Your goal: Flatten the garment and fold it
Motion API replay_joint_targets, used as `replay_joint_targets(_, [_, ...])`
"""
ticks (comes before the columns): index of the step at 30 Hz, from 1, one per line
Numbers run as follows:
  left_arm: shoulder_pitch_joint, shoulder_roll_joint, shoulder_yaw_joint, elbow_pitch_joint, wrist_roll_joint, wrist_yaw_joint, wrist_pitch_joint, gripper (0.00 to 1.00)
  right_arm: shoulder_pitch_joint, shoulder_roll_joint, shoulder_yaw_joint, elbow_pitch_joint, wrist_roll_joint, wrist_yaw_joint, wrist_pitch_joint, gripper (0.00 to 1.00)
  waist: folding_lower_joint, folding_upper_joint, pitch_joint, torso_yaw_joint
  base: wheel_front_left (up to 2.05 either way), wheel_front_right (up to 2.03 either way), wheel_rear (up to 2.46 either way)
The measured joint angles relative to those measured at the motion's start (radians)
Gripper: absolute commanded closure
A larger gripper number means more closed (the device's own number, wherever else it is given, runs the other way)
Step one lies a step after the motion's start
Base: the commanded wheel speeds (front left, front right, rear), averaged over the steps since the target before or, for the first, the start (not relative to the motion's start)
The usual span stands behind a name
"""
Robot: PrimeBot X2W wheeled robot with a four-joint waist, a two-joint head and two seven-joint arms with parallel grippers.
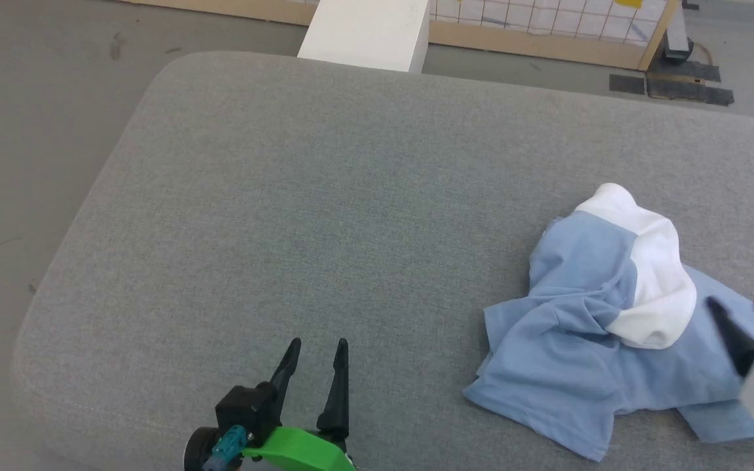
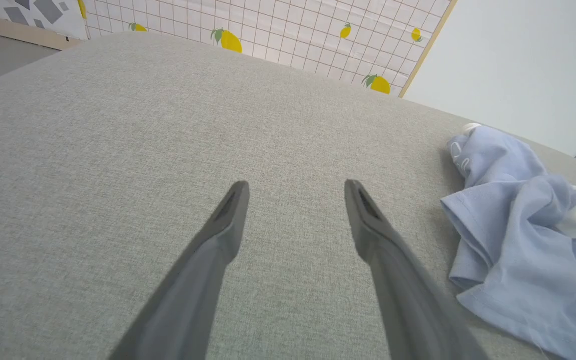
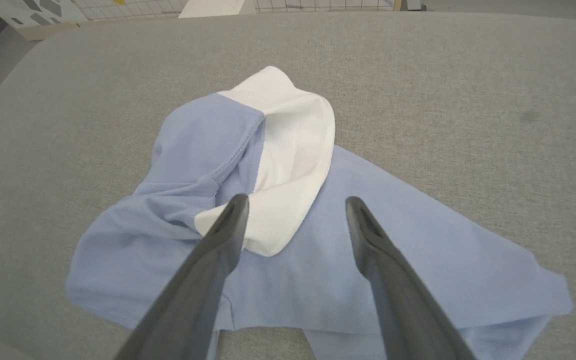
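Clearly right end effector (image 3: 295, 200) spread wide, empty, over garment (image 3: 193, 145).

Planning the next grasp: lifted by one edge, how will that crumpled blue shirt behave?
Likely floppy: the garment lies in soft folds, so it should drape and hang. Probably light, the fabric looking thin. Pushed, it may bunch rather than slide on the woven grey cushion.
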Motion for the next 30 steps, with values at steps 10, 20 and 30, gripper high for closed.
replay_joint_targets(10, [-0.031, 0.000, -0.033, 0.002, -0.009, 0.000, 0.000, 0.00, -0.140, -0.111, 0.217, 0.140, -0.060, 0.000, 0.172, 0.00, 0.0000, 0.0000, 0.052, 0.043, 0.00, 0.00, 0.00])
replay_joint_targets(20, [-0.045, 0.000, -0.060, 0.005, -0.045, 0.016, 0.000, 0.00, -0.167, -0.226, 0.380, 0.261, -0.059, 0.000, 0.279, 1.00, 0.0000, 0.0000, 0.088, 0.107, 0.00, 0.00, 0.00])
replay_joint_targets(30, [-0.035, -0.001, -0.043, 0.023, -0.048, 0.018, 0.000, 0.00, -0.266, -0.194, 0.342, 0.202, -0.005, 0.000, 0.114, 1.00, 0.0000, 0.0000, 0.032, 0.086, 0.00, 0.00, 0.00])
